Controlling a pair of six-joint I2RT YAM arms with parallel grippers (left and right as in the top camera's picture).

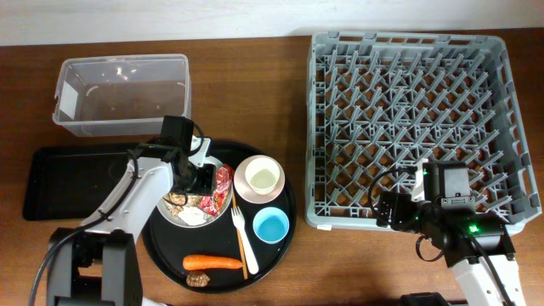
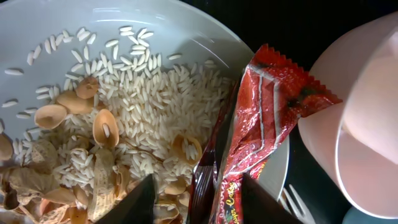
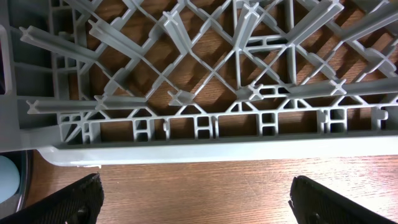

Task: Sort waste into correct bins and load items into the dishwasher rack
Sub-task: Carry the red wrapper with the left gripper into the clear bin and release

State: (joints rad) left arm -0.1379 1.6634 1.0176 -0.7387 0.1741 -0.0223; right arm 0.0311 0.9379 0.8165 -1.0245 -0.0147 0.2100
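My left gripper [image 1: 201,177] is closing and low over the white plate [image 1: 214,161], its fingers [image 2: 202,202] straddling the lower end of the red shiny wrapper [image 2: 267,106]. The wrapper lies on the plate's right edge [image 1: 223,182]. Beige food scraps [image 2: 124,106] and a white scrap [image 1: 195,218] cover the plate [image 2: 37,25]. The cream bowl [image 1: 258,178], blue cup [image 1: 272,225], fork [image 1: 242,240], carrot [image 1: 212,262] and brown lump [image 1: 197,279] sit on the round black tray. I can make out the white cup. My right gripper [image 3: 196,199] is open and empty at the grey rack's [image 1: 416,119] front edge.
The clear tub [image 1: 123,93] stands at the back left, with the shallow black rectangular tray [image 1: 59,183] in front of it. The round black tray [image 1: 161,242] sits between that tray and the rack. The rack's front wall [image 3: 205,146] is just ahead of my right fingers.
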